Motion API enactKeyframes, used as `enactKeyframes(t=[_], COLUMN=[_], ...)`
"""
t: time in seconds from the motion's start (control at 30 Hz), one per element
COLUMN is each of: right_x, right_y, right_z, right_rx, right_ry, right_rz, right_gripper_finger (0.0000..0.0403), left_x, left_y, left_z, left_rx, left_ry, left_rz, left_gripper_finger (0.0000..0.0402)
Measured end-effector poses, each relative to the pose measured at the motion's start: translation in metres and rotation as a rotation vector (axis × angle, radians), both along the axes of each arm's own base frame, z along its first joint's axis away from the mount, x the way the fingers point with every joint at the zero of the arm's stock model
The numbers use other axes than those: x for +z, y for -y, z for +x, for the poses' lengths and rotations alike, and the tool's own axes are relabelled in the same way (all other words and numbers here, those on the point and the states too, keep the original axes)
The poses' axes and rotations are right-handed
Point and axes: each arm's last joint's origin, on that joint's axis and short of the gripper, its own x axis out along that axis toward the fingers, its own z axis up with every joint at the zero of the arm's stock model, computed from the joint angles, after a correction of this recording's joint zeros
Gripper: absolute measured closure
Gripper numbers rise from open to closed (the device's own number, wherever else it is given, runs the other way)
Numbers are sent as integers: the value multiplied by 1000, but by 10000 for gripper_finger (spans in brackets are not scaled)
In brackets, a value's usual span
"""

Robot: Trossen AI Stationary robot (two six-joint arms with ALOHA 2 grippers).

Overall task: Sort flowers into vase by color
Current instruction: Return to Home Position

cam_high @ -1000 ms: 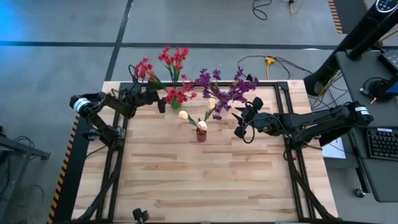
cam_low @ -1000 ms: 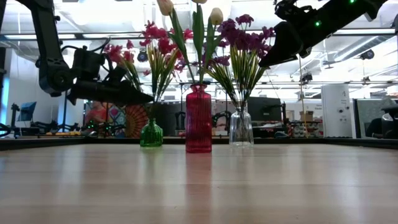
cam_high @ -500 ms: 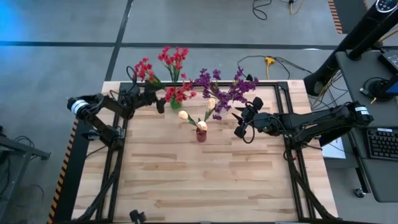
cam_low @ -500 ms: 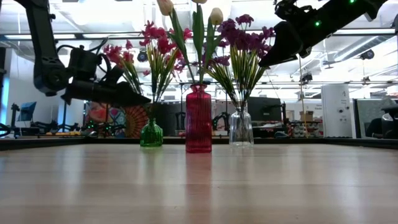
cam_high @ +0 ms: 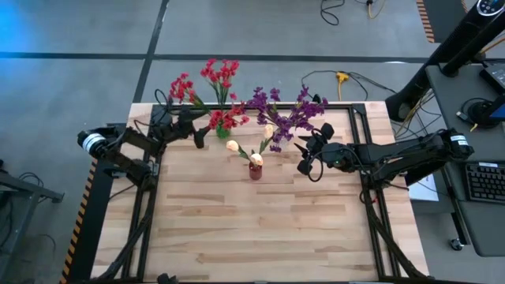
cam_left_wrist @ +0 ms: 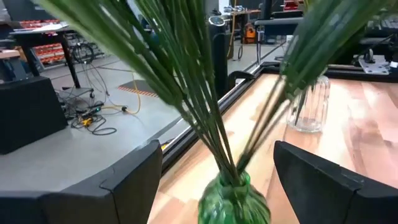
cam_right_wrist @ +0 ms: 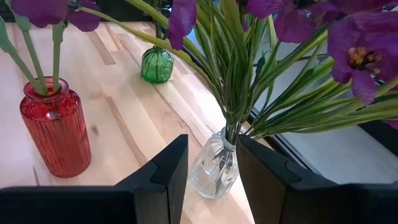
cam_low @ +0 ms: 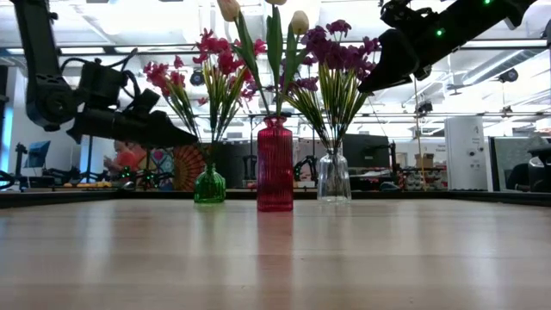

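Left gripper [cam_left_wrist: 216, 152], jaws wide apart and empty, hovers just short of the green vase [cam_left_wrist: 235, 199]. The right gripper [cam_right_wrist: 211, 142], also parted and empty, faces the clear vase [cam_right_wrist: 214, 167]. Red flowers [cam_high: 221, 72], purple flowers [cam_high: 288, 114] and cream tulips [cam_high: 233, 146] in the red vase [cam_right_wrist: 55, 127] stand near upright, fanning slightly, blossoms up. Sorting appears complete; only the arms' retreat seems left.

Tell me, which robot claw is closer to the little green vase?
Left. The left gripper hangs just beside the green vase; the right gripper sits by the clear vase, beyond the red vase.
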Motion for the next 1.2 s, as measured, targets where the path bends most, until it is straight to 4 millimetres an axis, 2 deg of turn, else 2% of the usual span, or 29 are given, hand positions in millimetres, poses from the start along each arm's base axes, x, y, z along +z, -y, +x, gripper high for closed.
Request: enactKeyframes(t=[0.17, 0.3, 0.47, 0.57, 0.7, 1.0, 1.2], right_x=[1, 5, 7, 9, 13, 16, 9], right_y=[0, -1, 3, 10, 16, 17, 15], right_z=[1, 4, 5, 7, 9, 2, -3], right_rx=[11, 89, 170, 277, 424, 538, 551], right_ry=[12, 37, 5, 7, 32, 34, -3], right_rz=[4, 2, -54, -74, -101, -116, -73], right_gripper_finger=[275, 275, 275, 275, 275, 275, 275], left_x=[1, 4, 14, 23, 38, 78, 85], left_y=[16, 30, 44, 50, 58, 78, 91], left_z=[-13, -23, -26, -23, -15, 23, 29], left_rx=[31, 25, -171, -295, -377, -529, -534], left_ry=[16, 76, 178, 226, 290, 390, 416], left_rz=[2, -22, -101, -113, -90, 22, 25], left_gripper_finger=[113, 113, 113, 113, 113, 113, 115])
